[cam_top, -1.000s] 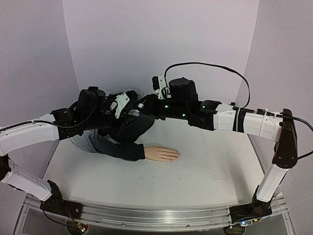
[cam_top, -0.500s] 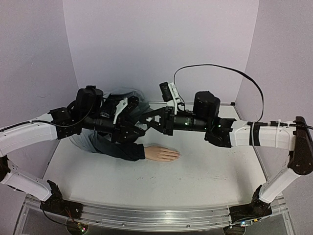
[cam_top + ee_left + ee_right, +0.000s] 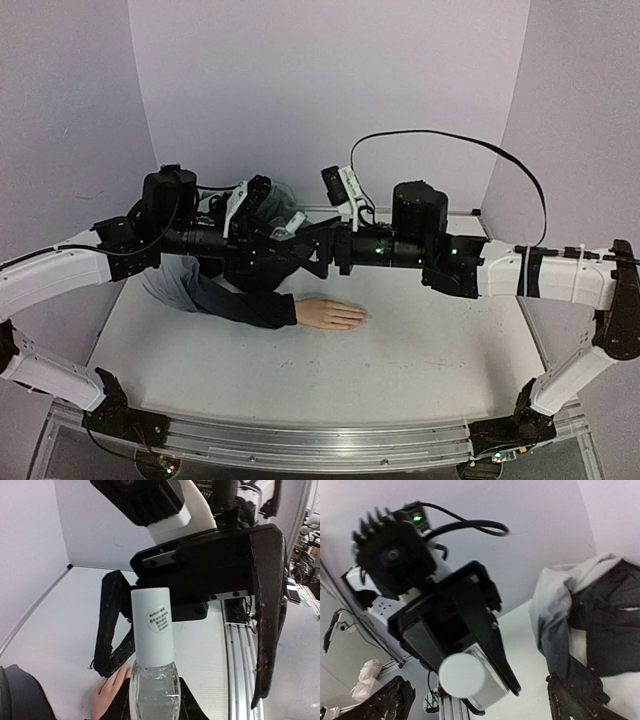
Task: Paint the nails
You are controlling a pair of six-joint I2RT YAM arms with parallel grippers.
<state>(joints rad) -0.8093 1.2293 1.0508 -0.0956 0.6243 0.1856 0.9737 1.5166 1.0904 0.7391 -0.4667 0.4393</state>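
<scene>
The mannequin hand (image 3: 330,314) lies flat near the middle of the table (image 3: 430,350). Its long way runs left to right, so the nails (image 3: 360,318) at its fingertips point right, but they are too tiny to see well. Up in the air, the left tool (image 3: 154,704) is closed tight on a small bottle (image 3: 154,690) with a white cap (image 3: 152,625). The right tool (image 3: 480,684) is open wide, with one finger on each side of that cap, and it holds nothing.

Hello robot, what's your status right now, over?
Left claw shut on bottle. Right claw open, facing its white cap. Mannequin hand flat on table, uncovered.
</scene>
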